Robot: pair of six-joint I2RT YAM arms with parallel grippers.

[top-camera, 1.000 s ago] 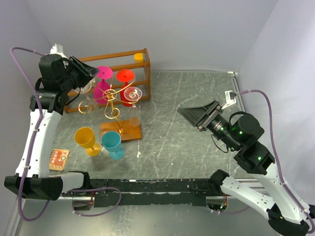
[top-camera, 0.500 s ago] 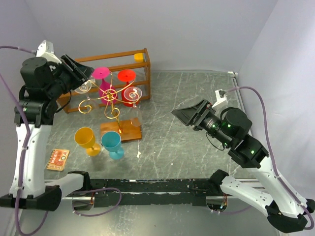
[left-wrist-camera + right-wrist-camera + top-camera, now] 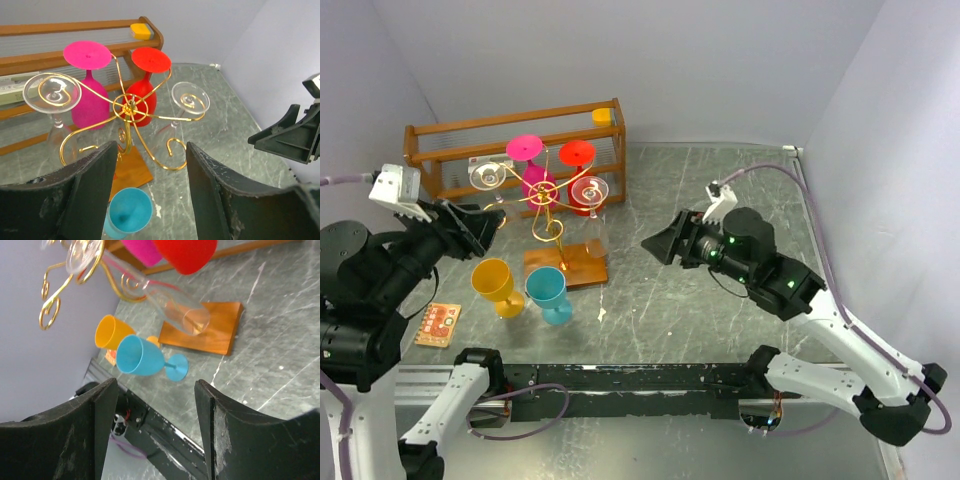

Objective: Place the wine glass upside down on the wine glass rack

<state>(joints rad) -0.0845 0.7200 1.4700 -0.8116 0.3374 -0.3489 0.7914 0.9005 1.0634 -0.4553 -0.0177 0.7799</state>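
Note:
The gold wire wine glass rack [image 3: 546, 193] stands on its small wooden base [image 3: 582, 262] left of centre. Pink [image 3: 524, 150], red [image 3: 577, 153] and two clear glasses [image 3: 588, 189] [image 3: 487, 175] hang upside down from it. A yellow glass [image 3: 492, 279] and a teal glass [image 3: 547, 288] stand upright in front of it. My left gripper [image 3: 480, 225] is open and empty, just left of the rack; its wrist view looks down on the rack [image 3: 131, 105] and the teal glass [image 3: 127, 215]. My right gripper [image 3: 655, 243] is open and empty, to the right of the rack, facing the teal glass [image 3: 142, 357].
An orange-brown wooden crate [image 3: 520, 125] with a small yellow block [image 3: 603, 116] on its top rail stands behind the rack. A small orange card [image 3: 440, 323] lies at the near left. A black rail [image 3: 620, 375] runs along the near edge.
My left gripper has drawn back from the rack toward the near left, leaving a clear glass hanging on the rack's left arm. My right gripper has moved left toward the rack.

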